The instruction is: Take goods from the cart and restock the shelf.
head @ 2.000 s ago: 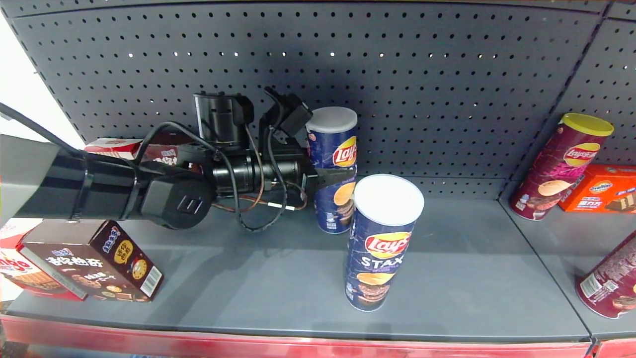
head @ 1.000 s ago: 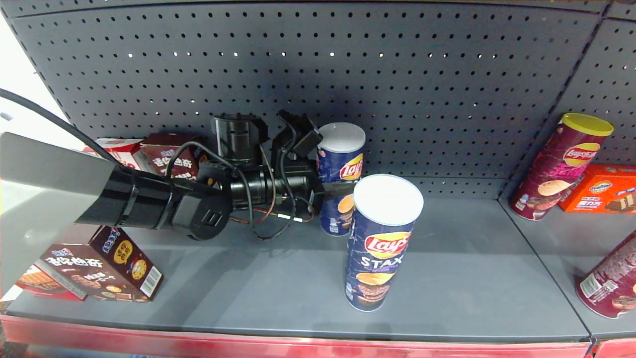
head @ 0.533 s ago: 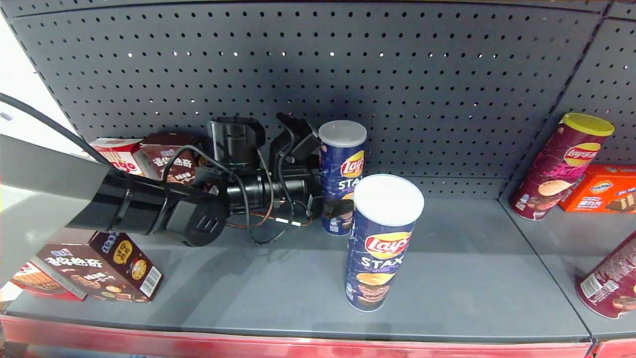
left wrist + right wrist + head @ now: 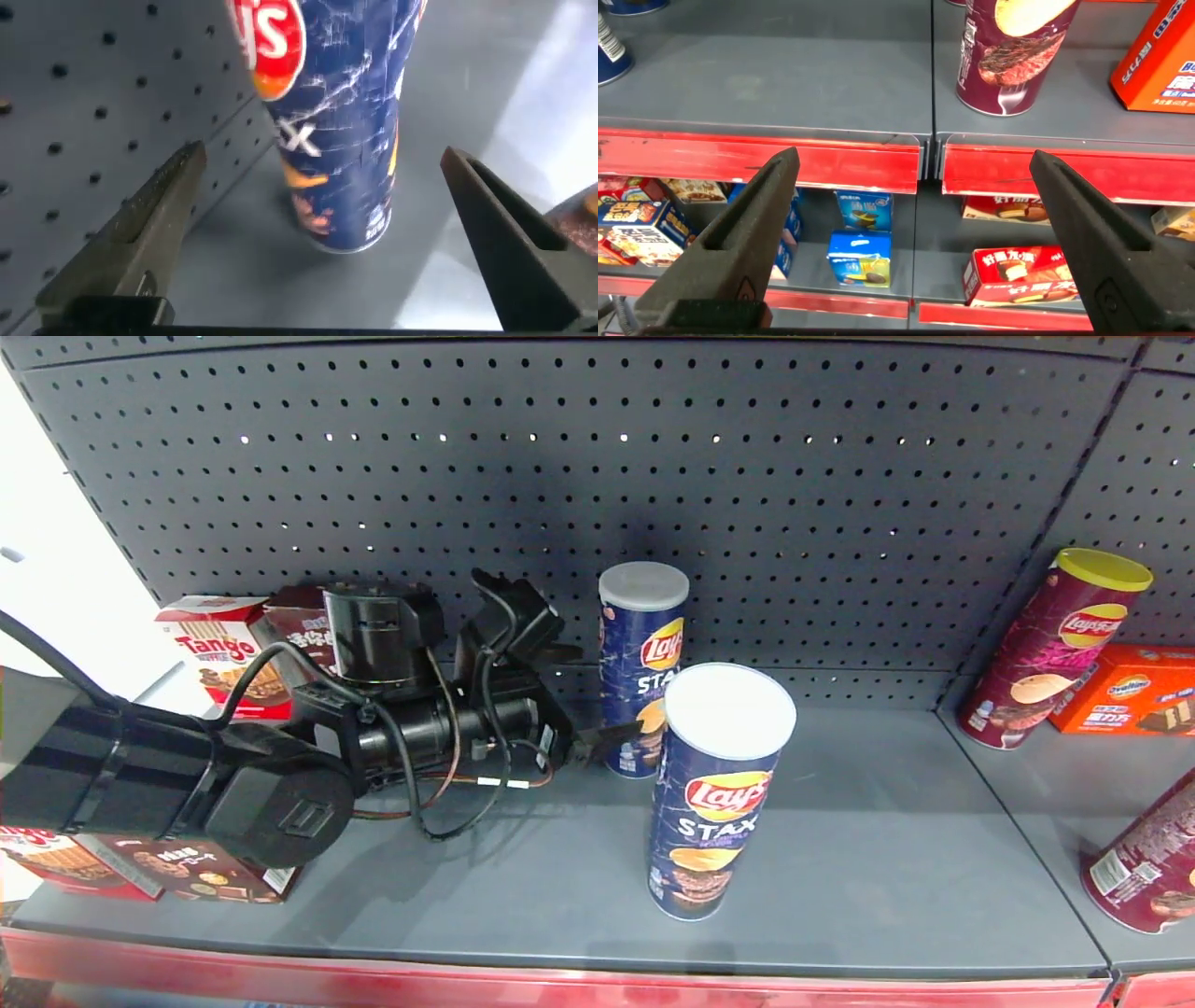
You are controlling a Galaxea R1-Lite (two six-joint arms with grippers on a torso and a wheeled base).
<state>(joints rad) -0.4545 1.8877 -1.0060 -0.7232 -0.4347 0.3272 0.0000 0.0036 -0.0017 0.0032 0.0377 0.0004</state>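
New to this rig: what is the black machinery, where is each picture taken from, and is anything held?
It is a two-armed robot restocking a shop shelf. The wide picture comes from a camera on its head; the black arm there is its left. The other two come from cameras on its wrists, each looking forward along that arm. The left gripper is open, its jaws spread on either side of the rear blue can. A second blue can stands nearer the front. Snack boxes lie to the left, a maroon can to the right. The right gripper is open too. Nothing is held.

The front can [image 4: 714, 793] hides the lower right of the rear can [image 4: 642, 644].
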